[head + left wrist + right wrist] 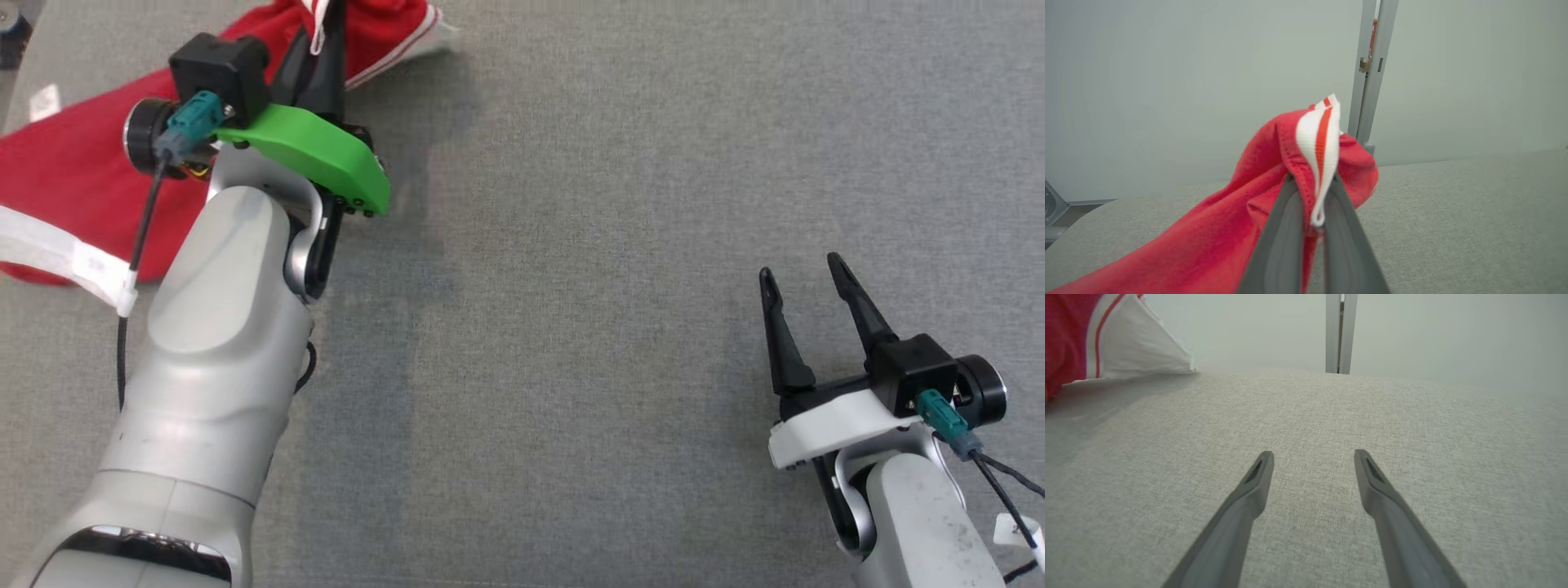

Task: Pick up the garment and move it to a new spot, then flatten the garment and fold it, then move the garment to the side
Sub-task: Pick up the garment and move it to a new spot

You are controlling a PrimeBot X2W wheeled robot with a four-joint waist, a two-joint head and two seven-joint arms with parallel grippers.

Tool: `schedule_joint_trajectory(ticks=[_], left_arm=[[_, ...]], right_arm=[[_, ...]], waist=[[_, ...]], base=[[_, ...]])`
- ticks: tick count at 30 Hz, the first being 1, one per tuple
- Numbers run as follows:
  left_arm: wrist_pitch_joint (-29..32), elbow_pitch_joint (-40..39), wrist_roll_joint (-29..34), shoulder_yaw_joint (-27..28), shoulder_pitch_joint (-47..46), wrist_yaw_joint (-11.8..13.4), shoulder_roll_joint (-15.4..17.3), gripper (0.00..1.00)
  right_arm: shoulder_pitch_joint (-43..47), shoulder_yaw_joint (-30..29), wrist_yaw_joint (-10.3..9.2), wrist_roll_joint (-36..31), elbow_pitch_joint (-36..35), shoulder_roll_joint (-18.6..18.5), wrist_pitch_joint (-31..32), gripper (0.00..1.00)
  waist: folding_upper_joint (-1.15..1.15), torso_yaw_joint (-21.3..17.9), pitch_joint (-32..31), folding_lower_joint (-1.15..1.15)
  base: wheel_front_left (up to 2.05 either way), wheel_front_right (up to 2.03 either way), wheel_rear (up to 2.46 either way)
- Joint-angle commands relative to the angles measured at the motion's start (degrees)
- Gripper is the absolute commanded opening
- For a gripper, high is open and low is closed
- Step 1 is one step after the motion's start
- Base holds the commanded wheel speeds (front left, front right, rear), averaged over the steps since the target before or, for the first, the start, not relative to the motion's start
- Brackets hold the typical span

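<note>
Red with white striped trim, the garment [65, 171] lies bunched at the far left of the grey counter [571, 245], not yet flattened or folded. The left hand [1312, 181] is clenched on its trimmed edge, so the pickup looks barely begun. The right hand [802, 267] hangs released, well apart and touching nothing.

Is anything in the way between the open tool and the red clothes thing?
No, nothing visible stands in the way. Just plain gray cloth surface lies between the open right tool and the red garment. The left tool is shut on the garment's white-and-red trim.
</note>
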Motion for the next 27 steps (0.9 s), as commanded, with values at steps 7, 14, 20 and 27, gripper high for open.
schedule_joint_trajectory(ticks=[7,14,20,27], left_arm=[[4.43,-15.30,-3.64,-4.67,4.79,-1.30,-1.67,0.00],[15.07,-36.32,-9.34,-9.16,11.50,-0.61,-1.97,0.00],[25.04,-54.34,-17.09,-11.19,18.62,1.11,-1.28,0.00],[35.71,-72.08,-29.05,-10.21,24.65,5.28,0.45,0.00]], right_arm=[[4.25,-0.27,-0.10,2.58,0.82,0.41,0.00,1.00],[7.22,-1.71,-0.10,4.81,0.53,0.42,0.00,1.00],[9.65,-3.30,-0.10,4.40,0.59,0.43,0.00,1.00],[11.45,-4.98,-0.09,4.00,0.20,0.44,0.00,1.00]], waist=[[0.00,-4.69,-11.98,0.00],[0.00,-9.13,-15.13,0.00],[0.00,-11.43,-16.67,0.00],[0.00,-12.04,-17.13,0.00]], base=[[0.00,0.00,0.00],[0.00,0.00,0.00],[0.00,0.00,0.00],[0.00,0.00,0.00]])
